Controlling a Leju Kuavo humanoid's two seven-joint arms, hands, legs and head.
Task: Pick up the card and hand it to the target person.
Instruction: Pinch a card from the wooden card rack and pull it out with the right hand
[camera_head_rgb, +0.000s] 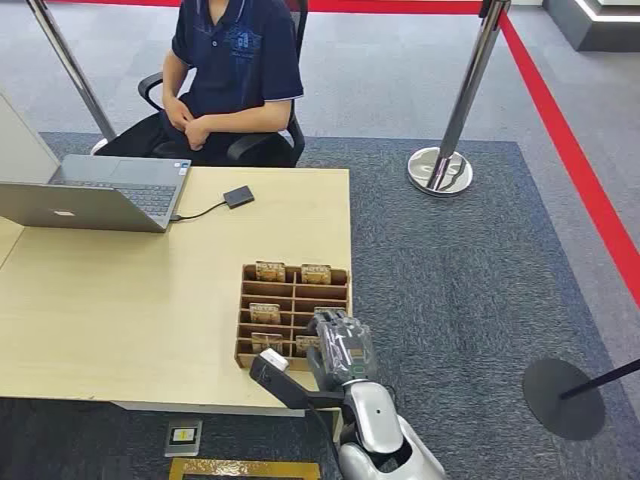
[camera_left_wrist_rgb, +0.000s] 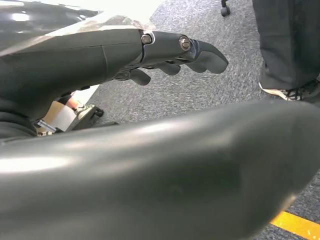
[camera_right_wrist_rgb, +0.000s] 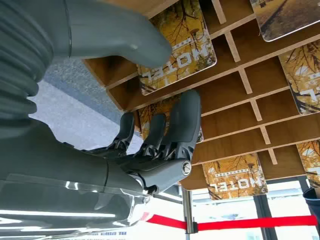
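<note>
A wooden slotted rack (camera_head_rgb: 294, 292) stands at the table's near right corner, with several hotel cards in it, among them two (camera_head_rgb: 270, 271) in the far row. My right hand (camera_head_rgb: 343, 350) is over the rack's near right corner. In the right wrist view its dark fingers (camera_right_wrist_rgb: 177, 125) lie against a card (camera_right_wrist_rgb: 166, 106) that they partly hide, while the thumb (camera_right_wrist_rgb: 113, 30) stays apart, over another card (camera_right_wrist_rgb: 177, 40). Nothing is lifted. The person (camera_head_rgb: 226, 70) sits in a chair beyond the table's far edge. My left hand (camera_left_wrist_rgb: 170, 55) hangs over the carpet, fingers stretched out and holding nothing.
A grey laptop (camera_head_rgb: 98, 190) and a small black device (camera_head_rgb: 238, 196) on a cable lie at the far side of the table (camera_head_rgb: 113, 310). A stanchion (camera_head_rgb: 441, 165) with red belts and a black base (camera_head_rgb: 562, 398) stand on the carpet to the right. Someone's trouser leg (camera_left_wrist_rgb: 286, 45) is near my left hand.
</note>
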